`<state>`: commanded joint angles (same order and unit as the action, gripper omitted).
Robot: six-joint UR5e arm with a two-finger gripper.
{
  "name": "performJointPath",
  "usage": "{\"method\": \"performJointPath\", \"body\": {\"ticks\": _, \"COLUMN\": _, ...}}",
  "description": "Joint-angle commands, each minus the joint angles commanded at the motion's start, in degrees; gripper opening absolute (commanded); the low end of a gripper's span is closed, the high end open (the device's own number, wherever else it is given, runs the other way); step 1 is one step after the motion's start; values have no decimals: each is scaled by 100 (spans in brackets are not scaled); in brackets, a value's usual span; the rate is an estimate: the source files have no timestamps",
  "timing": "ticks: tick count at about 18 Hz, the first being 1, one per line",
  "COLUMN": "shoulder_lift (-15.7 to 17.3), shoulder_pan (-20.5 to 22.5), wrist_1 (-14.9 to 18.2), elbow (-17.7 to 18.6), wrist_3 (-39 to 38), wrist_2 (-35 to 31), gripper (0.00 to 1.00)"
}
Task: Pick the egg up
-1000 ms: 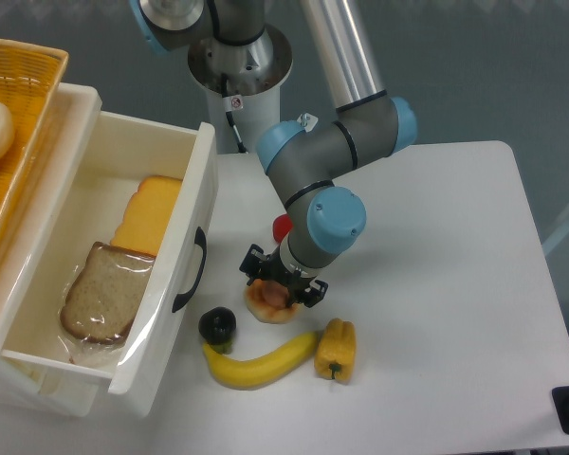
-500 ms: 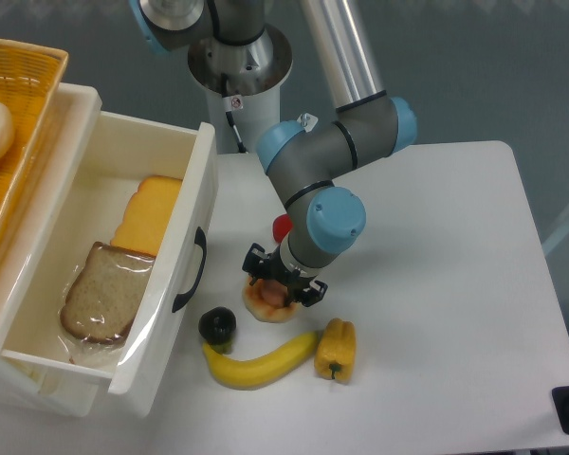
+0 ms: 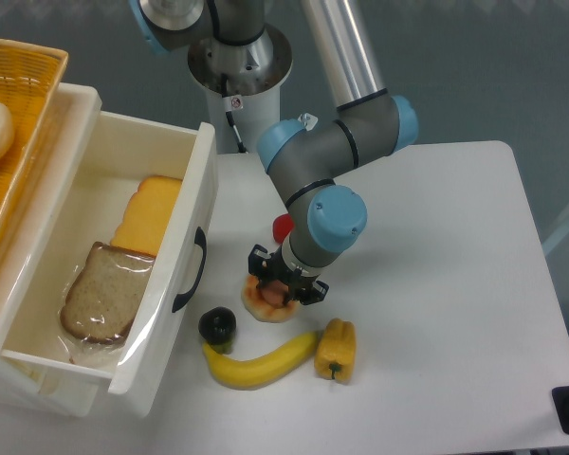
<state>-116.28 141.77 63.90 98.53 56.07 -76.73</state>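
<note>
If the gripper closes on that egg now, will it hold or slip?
The egg looks rounded like a whole brown egg, so it could roll. Lying low between the gripper's fingers, its rounded side may slip free.

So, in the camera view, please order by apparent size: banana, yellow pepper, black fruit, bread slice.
Largest to smallest:
1. bread slice
2. banana
3. yellow pepper
4. black fruit
Bread and banana are close; the bread sits raised in the drawer, so this order is unsure.

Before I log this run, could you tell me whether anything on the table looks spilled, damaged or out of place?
Nothing stands out. The banana, yellow pepper and dark fruit lie intact on the table, and the gripper sits low over the egg.
</note>
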Motion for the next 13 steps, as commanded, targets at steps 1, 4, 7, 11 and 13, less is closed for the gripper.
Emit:
{"method": "performJointPath", "body": {"ticks": 1, "shoulder_lift": 0, "shoulder_pan": 0, "wrist_1": 9, "elbow": 0, "wrist_3": 70, "wrist_2": -9, "gripper": 35}}
{"method": "performJointPath", "body": {"ticks": 4, "shoulder_lift": 35, "shoulder_pan": 17, "wrist_1": 26, "elbow": -131, "wrist_3": 290, "wrist_2": -9, "gripper": 35}}
{"method": "performJointPath", "body": {"ticks": 7, "shoulder_lift": 167, "shoulder_pan": -9, "wrist_1": 26, "elbow": -307, "wrist_3": 492, "wrist_2": -9, "gripper": 35}}
{"method": "performJointPath", "body": {"ticks": 11, "shoulder_lift": 368, "shoulder_pan": 9, "wrist_1": 18, "elbow": -439, "wrist_3": 1343, "wrist_2": -78, "gripper": 36}}
{"method": "performJointPath", "body": {"ticks": 13, "shoulder_lift": 492, "shoulder_pan": 26, "wrist_1": 44, "elbow": -614, "wrist_3": 1669, "wrist_2": -507, "gripper": 35}}
